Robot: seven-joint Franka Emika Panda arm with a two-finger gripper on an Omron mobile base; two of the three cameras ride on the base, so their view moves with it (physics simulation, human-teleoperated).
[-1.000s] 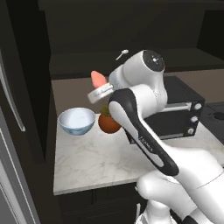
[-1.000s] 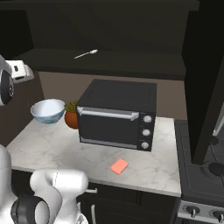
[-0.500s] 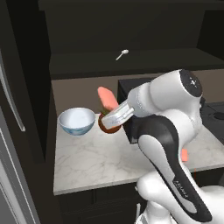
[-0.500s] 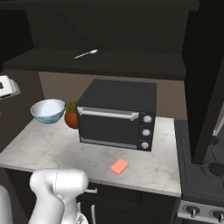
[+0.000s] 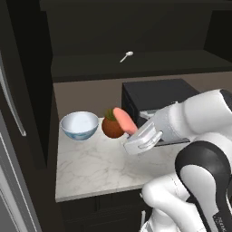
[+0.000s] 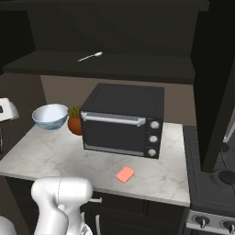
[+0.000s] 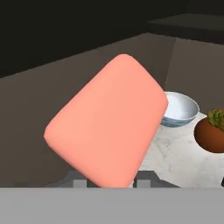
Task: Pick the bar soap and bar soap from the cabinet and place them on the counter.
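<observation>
Bar soap number one (image 6: 125,174) already lies flat on the counter (image 6: 55,156) in front of the toaster oven (image 6: 123,120). The second bar soap (image 5: 124,121) is clamped in the gripper (image 5: 132,134), held in the air above the counter near the bowl (image 5: 79,125); it remains to be set down. The soap sits between the visible fingertips in the hand view.

The arm has swung down and to the right across the left base view; the gripper (image 5: 131,132) now hangs low over the counter (image 5: 90,167) beside the plant pot (image 5: 111,127); the held bar soap (image 5: 124,120) came along, dropping from shelf height to just above the worktop.
</observation>
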